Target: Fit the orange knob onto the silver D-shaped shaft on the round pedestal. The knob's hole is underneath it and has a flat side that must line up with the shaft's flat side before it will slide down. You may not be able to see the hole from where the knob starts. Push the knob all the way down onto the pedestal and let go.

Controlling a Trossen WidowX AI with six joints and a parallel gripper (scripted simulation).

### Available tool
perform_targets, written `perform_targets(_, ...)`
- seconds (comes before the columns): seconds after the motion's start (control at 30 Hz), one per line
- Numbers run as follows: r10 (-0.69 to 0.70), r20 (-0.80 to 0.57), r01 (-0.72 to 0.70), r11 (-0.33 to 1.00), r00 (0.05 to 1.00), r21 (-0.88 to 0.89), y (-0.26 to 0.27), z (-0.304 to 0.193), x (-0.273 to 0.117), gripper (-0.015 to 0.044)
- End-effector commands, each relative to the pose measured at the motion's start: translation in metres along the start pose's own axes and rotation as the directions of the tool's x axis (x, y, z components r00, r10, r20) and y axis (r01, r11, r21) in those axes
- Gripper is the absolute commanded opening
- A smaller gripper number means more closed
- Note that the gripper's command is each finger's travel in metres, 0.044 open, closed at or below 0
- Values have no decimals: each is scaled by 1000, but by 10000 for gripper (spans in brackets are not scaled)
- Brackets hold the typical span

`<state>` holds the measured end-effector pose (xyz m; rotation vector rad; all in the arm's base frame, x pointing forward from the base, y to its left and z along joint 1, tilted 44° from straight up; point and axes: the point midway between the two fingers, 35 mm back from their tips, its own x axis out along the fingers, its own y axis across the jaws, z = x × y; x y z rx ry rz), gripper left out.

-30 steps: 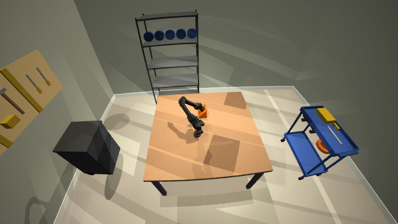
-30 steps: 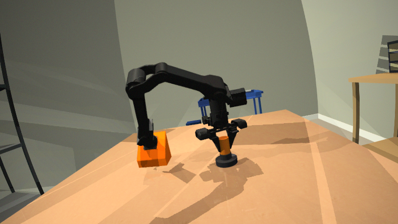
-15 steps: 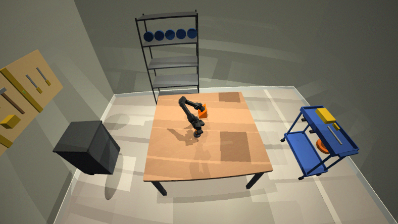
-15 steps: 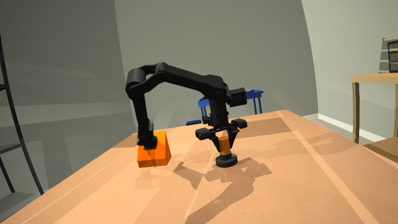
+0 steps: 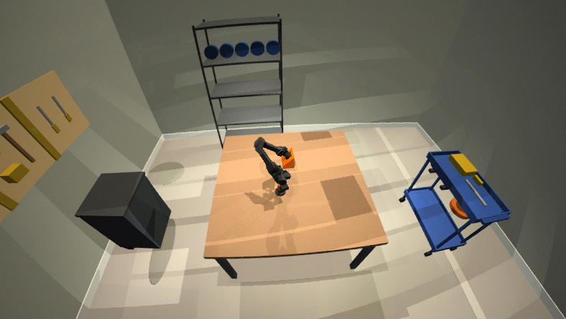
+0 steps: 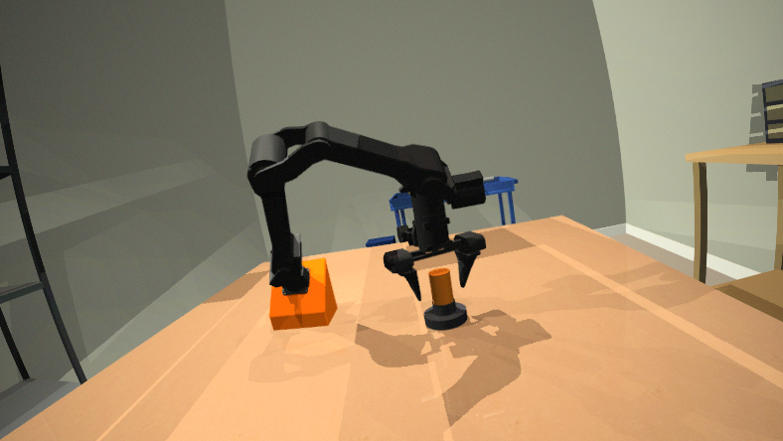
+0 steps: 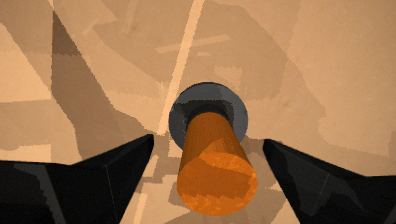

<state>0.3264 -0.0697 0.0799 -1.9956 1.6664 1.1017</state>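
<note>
The orange knob is a plain cylinder. It stands about upright on the dark round pedestal, its lower end at the pedestal's raised collar, with no gap seen between them. The silver shaft is hidden, and so are the knob's hole and flat side. My gripper is open and points down. Its fingers stand apart on either side of the knob, with room between each finger and the knob in the wrist view. The fingertips are above the pedestal.
The arm's base stands at an orange block on the wooden table. Off the table are a black cabinet, a shelf rack and a blue cart.
</note>
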Motion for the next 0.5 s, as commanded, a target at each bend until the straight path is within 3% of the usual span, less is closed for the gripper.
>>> perform_targets(0.0,-10,4,10,1000,1000,0,-5,1,-34,440)
perform_targets(0.13,-9,3,9,1000,1000,-2,-1,1,-88,440)
perform_targets(0.47,-9,3,9,1000,1000,-2,-6,2,-90,440)
